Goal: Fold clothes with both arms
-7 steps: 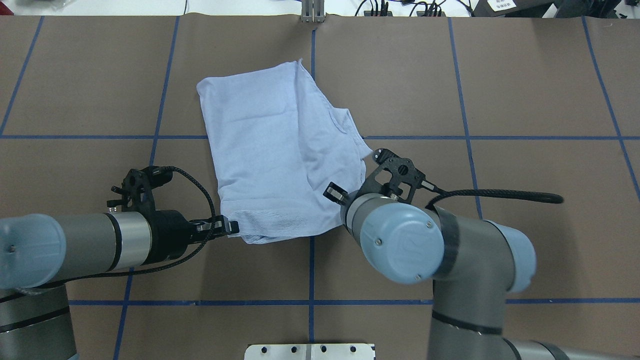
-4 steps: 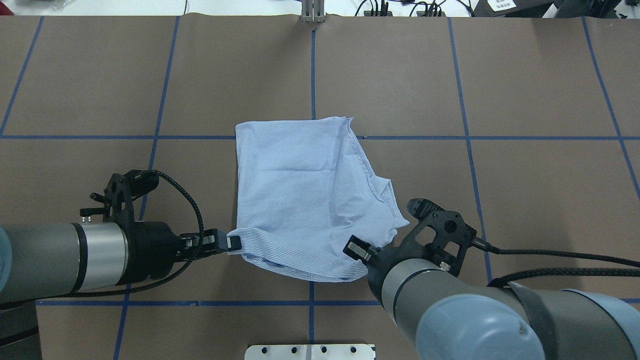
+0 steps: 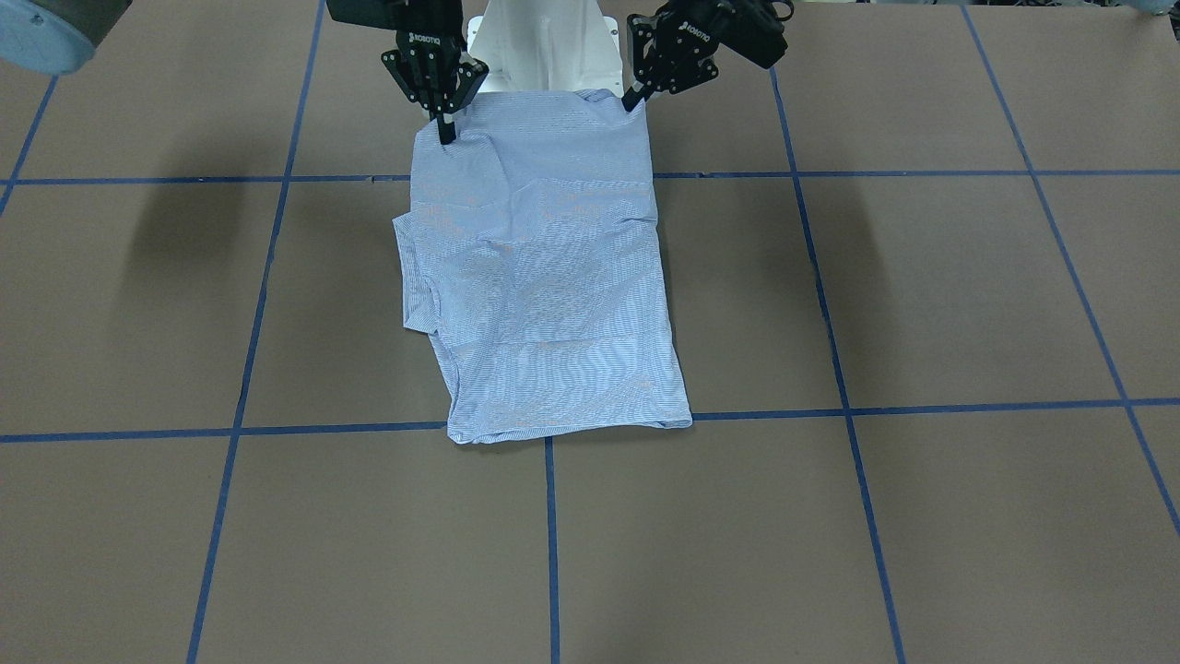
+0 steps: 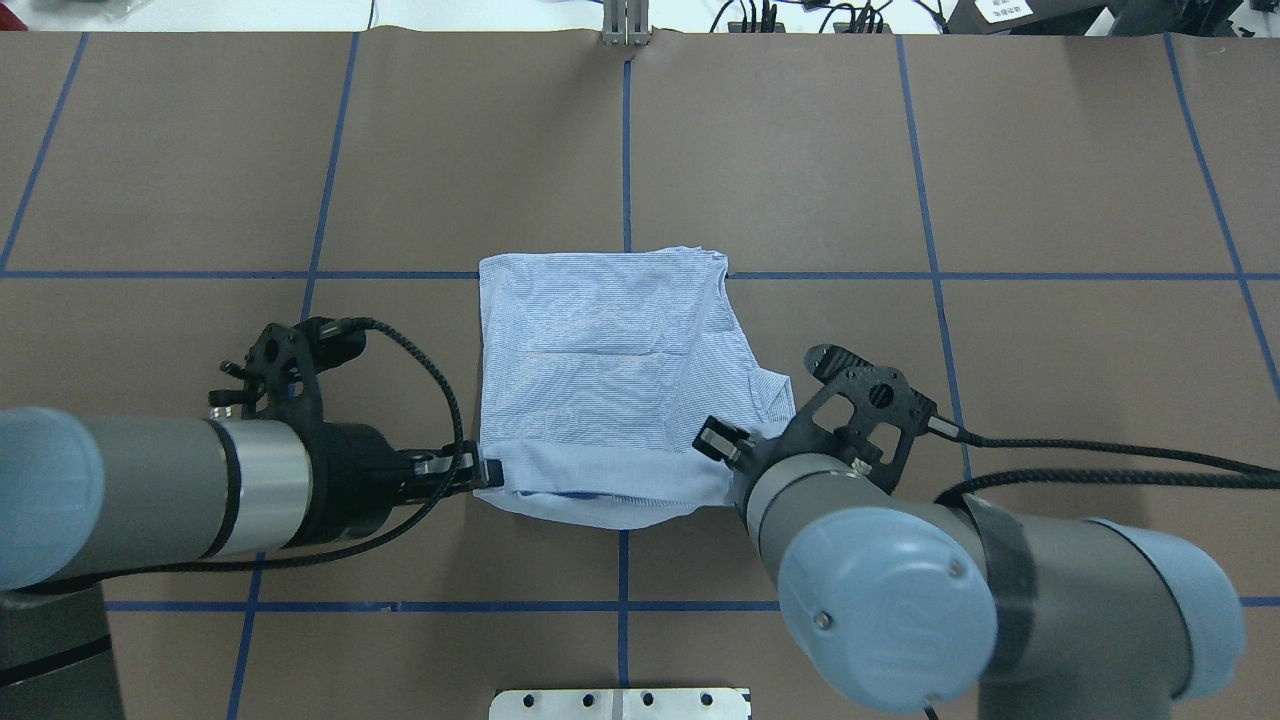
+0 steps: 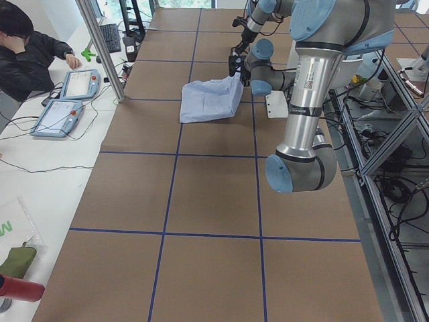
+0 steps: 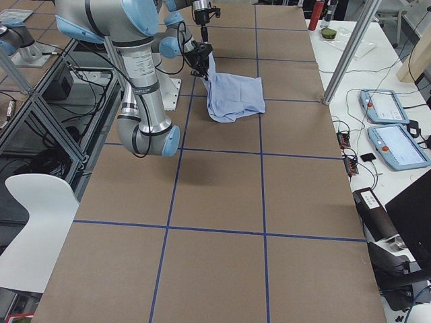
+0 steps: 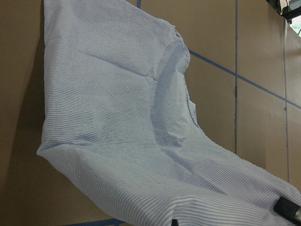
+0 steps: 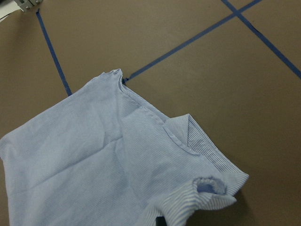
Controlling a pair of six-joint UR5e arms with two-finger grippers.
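1. The shirt (image 4: 610, 380) lies folded in the middle of the table (image 4: 900, 180), on the half nearer the robot. A small flap sticks out on the robot's right side.
2. Its far edge lies flat along a blue tape line (image 4: 850, 275) that crosses the table. Its near edge is raised off the surface and sags a little between the two grippers.
3. The left gripper (image 4: 487, 472) slants steeply down from the side, its jaws pressed together on the shirt's near left corner.
4. The right gripper (image 3: 446, 134) points downward, its jaws pinching the near right corner. In the overhead view its fingers show in front of the wrist.
5. The raised edge hangs just in front of the white base (image 3: 544, 46).
6. The brown table surface runs on wide to both sides of the shirt and beyond its far edge.
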